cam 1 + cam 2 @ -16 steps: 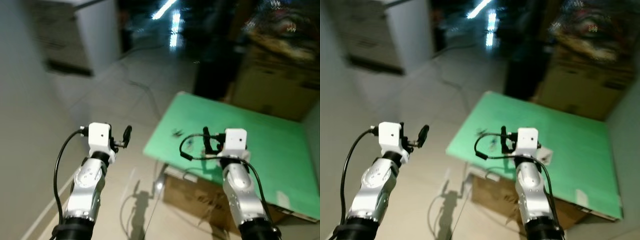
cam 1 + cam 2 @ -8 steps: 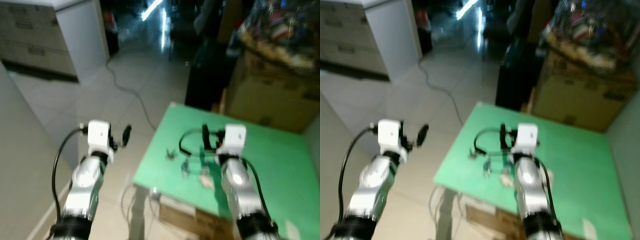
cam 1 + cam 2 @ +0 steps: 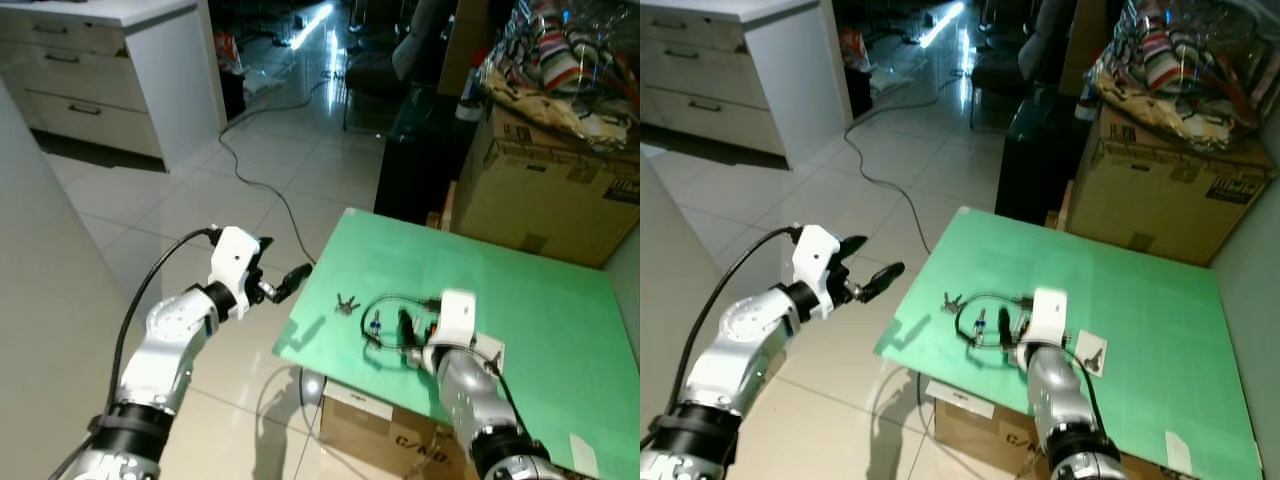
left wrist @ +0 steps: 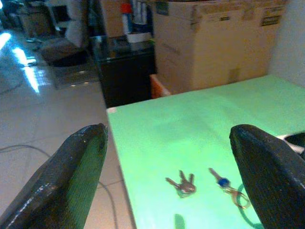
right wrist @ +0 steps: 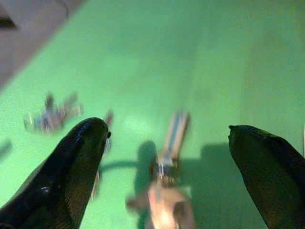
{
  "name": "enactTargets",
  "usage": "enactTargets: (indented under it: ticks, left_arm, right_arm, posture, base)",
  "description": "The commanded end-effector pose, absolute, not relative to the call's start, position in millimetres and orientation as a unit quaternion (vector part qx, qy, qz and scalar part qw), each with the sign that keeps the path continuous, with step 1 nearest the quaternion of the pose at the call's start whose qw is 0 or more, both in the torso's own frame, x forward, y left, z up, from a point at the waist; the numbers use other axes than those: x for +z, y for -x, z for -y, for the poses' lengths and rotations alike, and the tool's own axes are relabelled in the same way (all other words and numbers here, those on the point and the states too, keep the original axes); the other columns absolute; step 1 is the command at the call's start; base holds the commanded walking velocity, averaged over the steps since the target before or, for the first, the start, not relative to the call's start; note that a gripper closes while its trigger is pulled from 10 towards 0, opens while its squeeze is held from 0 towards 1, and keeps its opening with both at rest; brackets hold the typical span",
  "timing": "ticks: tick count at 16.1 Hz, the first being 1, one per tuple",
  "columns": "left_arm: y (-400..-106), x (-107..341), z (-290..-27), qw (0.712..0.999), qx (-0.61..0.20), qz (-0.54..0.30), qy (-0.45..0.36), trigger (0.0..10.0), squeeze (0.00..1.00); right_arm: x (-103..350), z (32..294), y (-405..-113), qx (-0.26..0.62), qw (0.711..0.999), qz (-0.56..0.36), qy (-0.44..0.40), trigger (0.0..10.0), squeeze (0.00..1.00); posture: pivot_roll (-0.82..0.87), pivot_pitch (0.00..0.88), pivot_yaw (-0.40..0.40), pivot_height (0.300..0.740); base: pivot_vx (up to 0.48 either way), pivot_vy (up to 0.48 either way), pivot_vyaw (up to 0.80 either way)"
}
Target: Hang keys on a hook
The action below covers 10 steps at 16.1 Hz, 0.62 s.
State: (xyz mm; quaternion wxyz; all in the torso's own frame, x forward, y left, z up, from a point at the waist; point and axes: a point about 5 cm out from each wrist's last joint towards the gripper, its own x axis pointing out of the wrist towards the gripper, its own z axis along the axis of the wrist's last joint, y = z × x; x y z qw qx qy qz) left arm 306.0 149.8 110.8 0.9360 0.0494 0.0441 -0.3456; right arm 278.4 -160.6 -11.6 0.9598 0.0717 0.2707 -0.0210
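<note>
A small bunch of keys (image 3: pixel 347 303) lies near the front left corner of the green table (image 3: pixel 520 300). Beside it lie a blue-headed key on a ring (image 3: pixel 375 323) and a pale tag (image 5: pixel 162 210). My right gripper (image 3: pixel 400 328) hovers low over the table just right of the blue key, open; in its wrist view the fingers (image 5: pixel 71 162) straddle the pale tag. My left gripper (image 3: pixel 872 262) hangs in the air off the table's left edge, open, pointing at the keys (image 4: pixel 182 183).
A cardboard box (image 3: pixel 370 430) sits under the table. Behind the table stand a black cabinet (image 3: pixel 415 150) and a large carton (image 3: pixel 545 190) piled with cloth. White drawers (image 3: pixel 110 80) stand at the far left, a cable (image 3: pixel 270 190) runs across the tiled floor, and a pale wall (image 3: pixel 40 300) is close on my left.
The camera has moved closer and the blur has gone. My right gripper has dropped down over the keys. My left gripper has swung right, toward the table's edge.
</note>
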Motion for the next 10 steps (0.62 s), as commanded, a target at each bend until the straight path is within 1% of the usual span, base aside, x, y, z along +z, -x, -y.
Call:
enactTargets:
  ticks: [1, 3, 6, 7, 9, 10]
  left_arm:
    - [-302.7, 118.8, -141.6, 0.924, -0.380, -0.036, -0.035, 10.0, 0.00]
    - [-296.8, 114.9, -135.3, 0.915, -0.401, -0.037, -0.042, 10.0, 0.00]
    - [-291.4, 105.2, -135.0, 0.895, -0.432, -0.059, -0.096, 10.0, 0.00]
    - [-292.3, 105.9, -135.7, 0.897, -0.428, -0.060, -0.095, 10.0, 0.00]
    - [-293.6, 109.0, -134.7, 0.900, -0.425, -0.058, -0.075, 10.0, 0.00]
    - [-293.0, 109.8, -132.9, 0.900, -0.428, -0.056, -0.067, 10.0, 0.00]
  right_arm:
    - [-27.0, 172.1, -262.9, -0.032, 0.950, -0.307, -0.043, 10.0, 0.00]
    - [-35.0, 179.4, -254.0, -0.042, 0.944, -0.327, -0.010, 10.0, 0.00]
    - [-40.9, 171.3, -250.8, -0.011, 0.936, -0.349, -0.034, 10.0, 0.00]
    - [-40.5, 171.2, -251.4, -0.007, 0.937, -0.347, -0.029, 10.0, 0.00]
    - [-35.2, 174.5, -256.2, -0.004, 0.947, -0.320, 0.006, 10.0, 0.00]
    - [-27.8, 175.7, -261.9, 0.004, 0.958, -0.284, 0.043, 10.0, 0.00]
  posture:
    - [0.02, 0.000, -0.004, 0.740]
    - [0.01, 0.000, 0.000, 0.740]
    - [0.01, 0.000, 0.004, 0.740]
    - [0.01, 0.000, 0.004, 0.740]
    - [0.01, 0.000, 0.005, 0.740]
    - [0.01, 0.000, 0.005, 0.740]
  base:
    - [0.000, 0.000, 0.00]
    - [0.000, 0.000, 0.00]
    - [0.000, 0.000, 0.00]
    - [0.000, 0.000, 0.00]
    - [0.000, 0.000, 0.00]
    - [0.000, 0.000, 0.00]
